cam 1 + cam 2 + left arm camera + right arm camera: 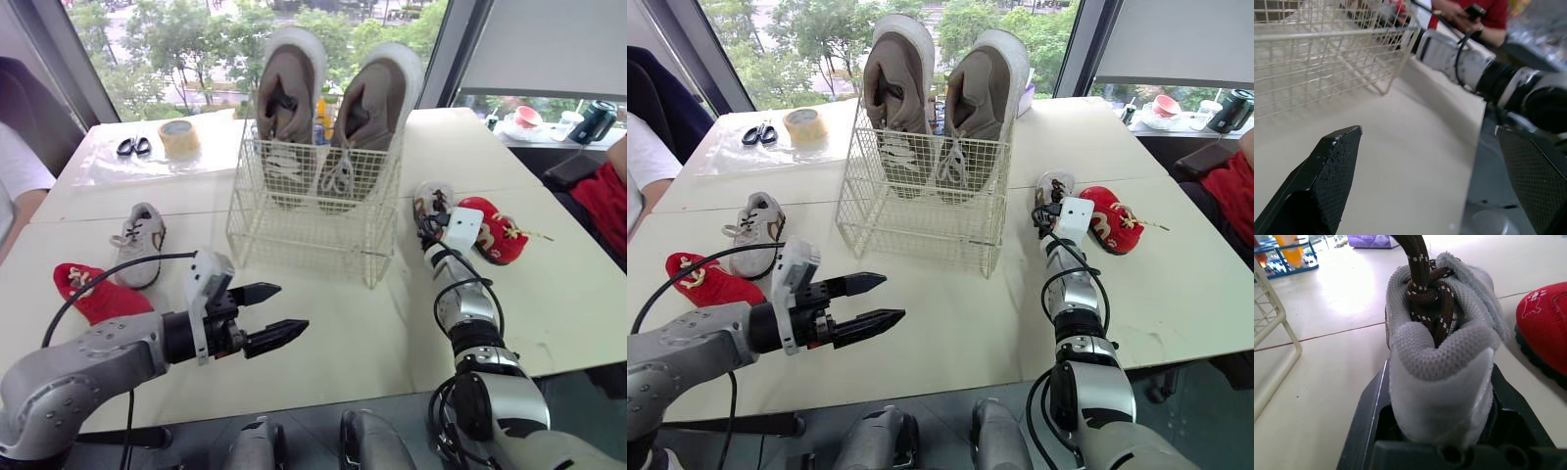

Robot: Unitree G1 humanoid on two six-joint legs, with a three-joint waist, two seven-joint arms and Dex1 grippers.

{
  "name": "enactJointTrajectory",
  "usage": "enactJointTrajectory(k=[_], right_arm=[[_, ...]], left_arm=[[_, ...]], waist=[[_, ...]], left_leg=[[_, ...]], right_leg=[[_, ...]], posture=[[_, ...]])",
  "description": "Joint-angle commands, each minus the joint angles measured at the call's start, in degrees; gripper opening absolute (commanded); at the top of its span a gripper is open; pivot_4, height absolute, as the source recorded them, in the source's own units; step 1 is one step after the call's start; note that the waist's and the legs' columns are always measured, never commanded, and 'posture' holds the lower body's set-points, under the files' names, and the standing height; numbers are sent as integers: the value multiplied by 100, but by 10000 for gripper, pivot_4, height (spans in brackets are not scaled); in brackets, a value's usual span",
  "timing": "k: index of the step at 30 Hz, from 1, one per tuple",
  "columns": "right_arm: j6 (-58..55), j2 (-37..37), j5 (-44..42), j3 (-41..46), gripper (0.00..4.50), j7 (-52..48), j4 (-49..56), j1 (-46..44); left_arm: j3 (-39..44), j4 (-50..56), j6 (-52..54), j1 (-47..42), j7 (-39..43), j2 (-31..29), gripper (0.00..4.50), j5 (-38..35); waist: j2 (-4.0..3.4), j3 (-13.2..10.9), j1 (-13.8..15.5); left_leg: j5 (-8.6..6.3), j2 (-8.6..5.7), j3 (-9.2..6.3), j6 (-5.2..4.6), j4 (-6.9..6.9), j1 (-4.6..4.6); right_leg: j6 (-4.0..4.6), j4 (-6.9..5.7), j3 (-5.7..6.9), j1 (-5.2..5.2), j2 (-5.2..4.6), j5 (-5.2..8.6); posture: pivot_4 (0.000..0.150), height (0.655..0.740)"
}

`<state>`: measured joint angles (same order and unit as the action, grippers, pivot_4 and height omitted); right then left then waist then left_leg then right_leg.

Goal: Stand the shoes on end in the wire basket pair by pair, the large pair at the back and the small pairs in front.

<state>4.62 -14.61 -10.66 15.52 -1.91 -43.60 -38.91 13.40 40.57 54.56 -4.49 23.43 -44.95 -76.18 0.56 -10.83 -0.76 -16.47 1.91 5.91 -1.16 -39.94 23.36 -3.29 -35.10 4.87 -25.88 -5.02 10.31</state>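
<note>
Noted 2 large shoes (284,98) on end at back of basket (313,230). Found left gripper (292,307) wide open, empty, over table (343,343) before basket. Found right gripper (429,217) clamped on heel of grey shoe (431,196), right of basket, beside red shoe (495,230).

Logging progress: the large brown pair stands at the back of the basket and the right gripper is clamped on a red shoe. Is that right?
No: the right gripper is clamped on the small grey shoe, as the right wrist view shows; the red shoe lies beside it. The rest holds.
</note>
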Motion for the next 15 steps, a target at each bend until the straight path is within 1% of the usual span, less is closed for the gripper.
enactJointTrajectory(k=[1, 3, 5, 7, 9, 10, 11, 12, 13, 15], right_arm=[[499, -709, 333, 64, 14651, 93, 1410, -438], [556, -1061, 487, 42, 14651, 88, 1852, -691], [563, -1439, 657, -58, 14651, -9, 2204, -1057], [320, -1755, 369, -133, 14651, -440, 2616, -2055], [258, -1934, 28, -306, 14651, -1187, 2835, -2786], [238, -1977, -72, -364, 14651, -1469, 2866, -2954], [129, -1990, -240, -396, 14651, -1764, 2902, -3067], [-70, -2049, -624, -520, 14651, -2449, 3096, -3196], [-500, -2084, -1178, -630, 14651, -3139, 3419, -3231], [-1101, -2255, -1711, -950, 14651, -4169, 3959, -3160]], left_arm=[[751, -539, -2, -293, 62, -496, 45000, -1338], [935, -920, -48, -495, 31, -697, 45000, -1617], [1039, -1444, -93, -827, -64, -798, 45000, -1927], [1178, -2154, -150, -1334, -36, -842, 45000, -2182], [1265, -2654, -84, -1715, 103, -938, 45000, -2263], [1282, -2814, -43, -1845, 134, -968, 45000, -2266], [1284, -2978, -19, -1975, 133, -981, 45000, -2238], [1298, -3408, 8, -2287, 90, -1019, 45000, -2318], [1308, -3804, 94, -2556, 79, -1082, 45000, -2444], [1307, -4255, 313, -2936, 271, -1241, 45000, -2438]], waist=[[-28, -16, 10], [-48, -28, -3], [-51, -29, -15], [-54, -32, -49], [-53, -33, -87], [-48, -30, -88], [-33, -20, -84], [-16, -9, -68], [-2, -6, -41], [4, -6, -32]], left_leg=[[0, -4, 2, 1, -1, 15], [15, -10, 9, 25, -2, 31], [15, -10, 12, 24, 0, 32], [9, -11, 13, 14, 10, 25], [9, -9, 19, 14, 29, 20], [14, -6, 18, 23, 51, 9], [19, -7, 18, 30, 73, -2], [21, -4, 15, 34, 88, -9], [21, 3, 10, 34, 90, -18], [23, 10, 6, 37, 89, -15]], right_leg=[[0, -4, -3, -20, -6, 0], [-2, -10, -11, -45, -8, -1], [-20, -9, -13, -49, -3, -8], [-23, -6, -12, -49, 9, -9], [-21, -6, -18, -59, 21, -10], [-14, -5, -19, -59, 28, -6], [-7, -4, -19, -56, 30, -1], [2, -5, -16, -54, 35, 4], [11, -9, -6, -43, 40, 12], [14, -10, 5, -41, 43, 14]], posture=[[1500, 7400], [1500, 7400], [1500, 7400], [1500, 7400], [1500, 7400], [1500, 7400], [1500, 7400], [1500, 7400], [1500, 7400], [1500, 7400]])
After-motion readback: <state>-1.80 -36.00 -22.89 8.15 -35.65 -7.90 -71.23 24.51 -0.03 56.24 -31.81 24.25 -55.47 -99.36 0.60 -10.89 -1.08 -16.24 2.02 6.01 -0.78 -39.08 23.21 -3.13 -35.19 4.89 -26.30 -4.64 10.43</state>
